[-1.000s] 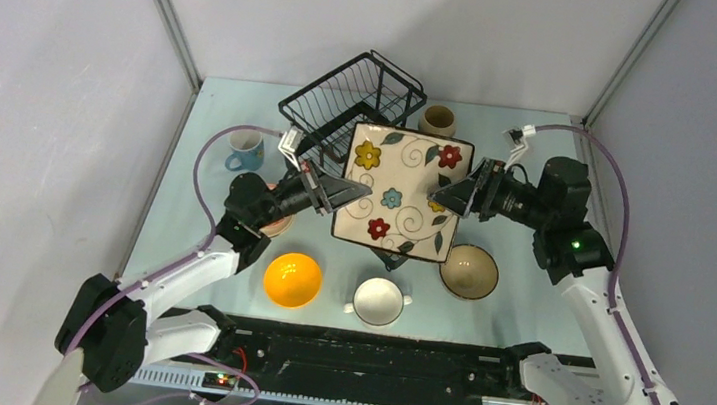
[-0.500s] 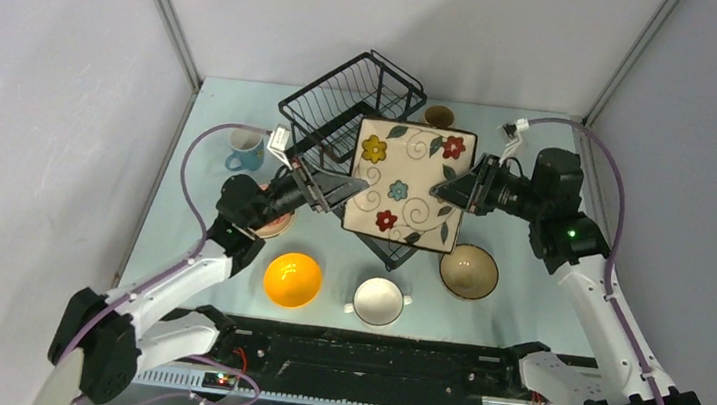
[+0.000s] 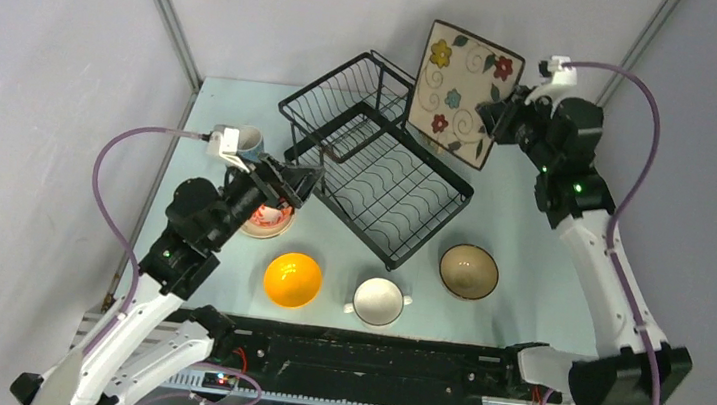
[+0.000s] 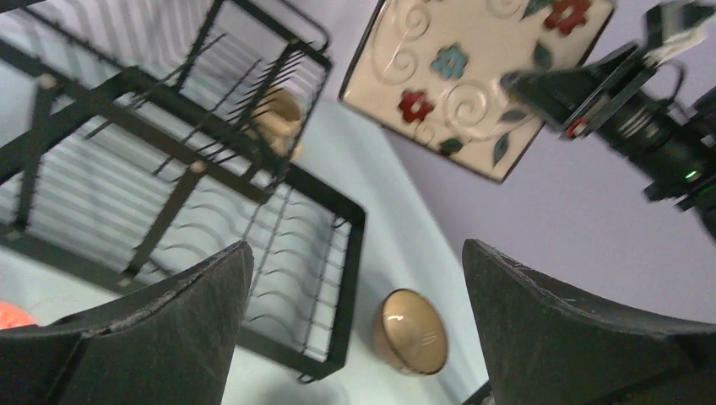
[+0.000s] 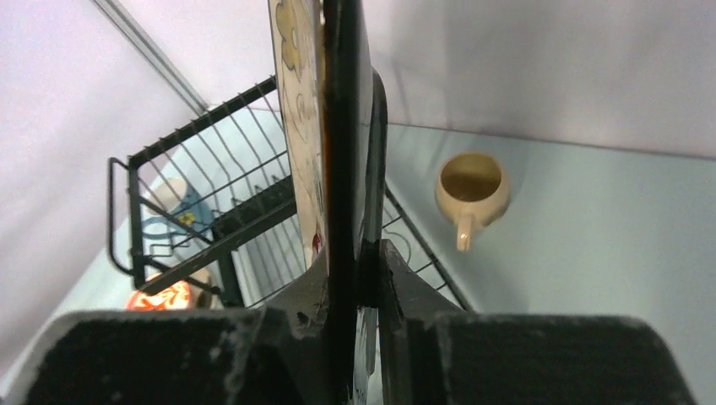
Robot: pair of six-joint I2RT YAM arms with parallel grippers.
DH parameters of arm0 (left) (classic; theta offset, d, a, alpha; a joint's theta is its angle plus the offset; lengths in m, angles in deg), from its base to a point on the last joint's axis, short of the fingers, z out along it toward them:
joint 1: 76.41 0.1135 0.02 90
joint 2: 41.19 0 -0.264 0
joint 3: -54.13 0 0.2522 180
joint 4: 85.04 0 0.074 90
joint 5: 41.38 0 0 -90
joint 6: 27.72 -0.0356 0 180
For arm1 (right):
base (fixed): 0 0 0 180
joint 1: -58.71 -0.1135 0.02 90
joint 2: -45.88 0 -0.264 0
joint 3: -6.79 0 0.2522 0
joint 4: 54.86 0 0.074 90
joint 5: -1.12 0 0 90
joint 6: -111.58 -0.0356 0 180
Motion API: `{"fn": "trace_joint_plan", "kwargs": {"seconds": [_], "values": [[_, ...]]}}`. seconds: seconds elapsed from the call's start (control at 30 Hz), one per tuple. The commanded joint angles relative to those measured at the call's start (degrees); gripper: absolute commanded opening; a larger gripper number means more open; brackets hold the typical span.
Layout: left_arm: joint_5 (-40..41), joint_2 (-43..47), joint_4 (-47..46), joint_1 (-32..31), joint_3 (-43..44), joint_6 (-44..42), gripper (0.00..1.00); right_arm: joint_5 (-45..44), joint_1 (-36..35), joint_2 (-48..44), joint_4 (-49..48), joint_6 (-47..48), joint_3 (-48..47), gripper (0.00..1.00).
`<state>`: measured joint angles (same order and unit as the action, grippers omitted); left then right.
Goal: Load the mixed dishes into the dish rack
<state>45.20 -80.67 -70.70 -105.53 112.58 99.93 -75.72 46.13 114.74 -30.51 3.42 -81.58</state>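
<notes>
The dish rack (image 3: 386, 190) sits where it was on the counter (image 3: 522, 230), its slotted tray now uncovered. The square cream floral plate (image 3: 459, 90), a second ago lying flat over that tray between both arms, now stands nearly upright in the air above the rack's far right corner, pinched at its right edge by the right pincer (image 3: 490, 116) alone. The left pincer (image 3: 307, 174) has let go and drawn back to the rack's left side, fingers spread and empty.

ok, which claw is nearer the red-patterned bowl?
Left. The left claw hangs open in the air near the red-patterned bowl; the right claw is across the dish rack, raised, shut on the square floral plate.
</notes>
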Motion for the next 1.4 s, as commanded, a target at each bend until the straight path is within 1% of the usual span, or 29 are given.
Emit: {"fn": "trace_joint_plan", "kwargs": {"seconds": [0.0,0.07,0.17,0.23,0.33,0.43,0.6,0.77,0.87,0.97,1.13,1.37], "values": [[6.8,1.5,12.1,-0.2,1.8,-6.3,1.00,0.0,-1.2,5.2,-23.1,5.8,-10.8,0.00],[8.0,2.1,13.6,-0.2,2.3,-7.6,1.00,-0.5,-2.0,8.3,-23.3,8.0,-14.3,0.00],[9.7,2.3,16.2,-0.2,3.5,-10.0,1.00,-1.5,-3.8,13.6,-20.2,12.7,-22.9,0.00],[10.6,1.9,17.6,-0.2,4.5,-11.1,1.00,-2.4,-5.0,16.5,-19.8,15.2,-26.4,0.00],[10.8,1.3,19.0,-0.2,6.0,-12.7,1.00,-3.0,-7.1,20.4,-18.3,20.4,-31.9,0.00],[11.2,0.7,20.6,-0.2,7.1,-14.5,1.00,-4.5,-8.3,24.8,-15.3,22.8,-38.6,0.00],[13.4,0.3,22.0,-0.2,8.3,-16.3,1.00,-4.0,-9.5,27.9,-16.5,24.5,-42.4,0.00],[14.9,-0.1,24.1,-0.2,9.6,-16.9,1.00,-3.4,-11.0,34.4,-14.8,28.4,-48.9,0.00],[16.6,0.1,25.5,-0.2,10.0,-18.3,1.00,-5.0,-12.4,38.5,-12.7,30.7,-54.2,0.00],[18.1,0.5,26.2,-0.2,10.3,-19.9,1.00,-6.4,-13.9,40.9,-12.9,32.5,-56.1,0.00],[17.7,1.1,26.0,-0.2,9.9,-21.0,1.00,-7.5,-14.6,46.5,-12.2,32.6,-60.5,0.00],[17.7,1.9,25.6,-0.2,8.7,-21.0,1.00,-7.7,-15.3,51.2,-11.7,32.2,-63.1,0.00]]}}
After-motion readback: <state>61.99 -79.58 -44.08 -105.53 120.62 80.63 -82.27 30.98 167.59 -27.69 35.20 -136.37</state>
